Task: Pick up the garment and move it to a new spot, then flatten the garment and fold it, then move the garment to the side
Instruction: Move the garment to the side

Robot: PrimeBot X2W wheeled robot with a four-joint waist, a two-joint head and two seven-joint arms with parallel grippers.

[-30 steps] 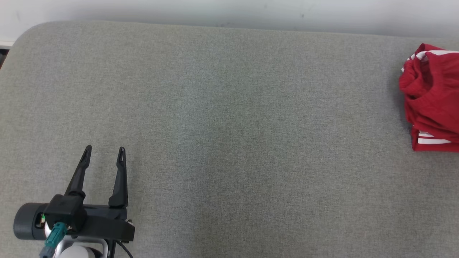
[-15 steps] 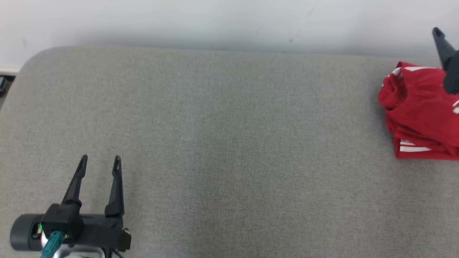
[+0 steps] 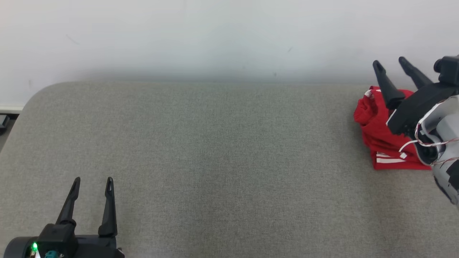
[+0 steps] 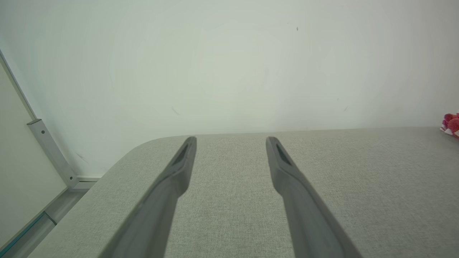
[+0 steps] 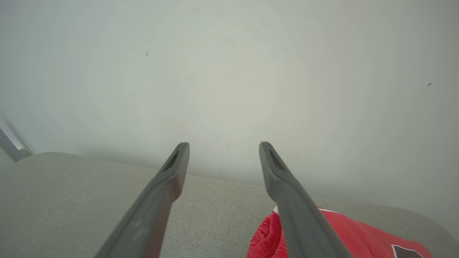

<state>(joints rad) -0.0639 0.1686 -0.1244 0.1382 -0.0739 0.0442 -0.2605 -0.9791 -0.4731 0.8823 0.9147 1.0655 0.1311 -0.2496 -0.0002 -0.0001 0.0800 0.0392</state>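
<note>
- Head view: bundled red garment (image 3: pixel 374 136) with white stripes lies at the far right of the grey fabric surface (image 3: pixel 215 143), near the wall
- Right gripper (image 3: pixel 388 61) hangs over the red garment, jaws wide, holding nothing
- Left gripper (image 3: pixel 93 179) at lower left, jaws wide, empty, well apart from the red garment

Garment (image 3: pixel 373 139) partly hidden behind jaws of right gripper (image 3: pixel 388 61), left gripper (image 3: pixel 93 179) base cropped
</note>
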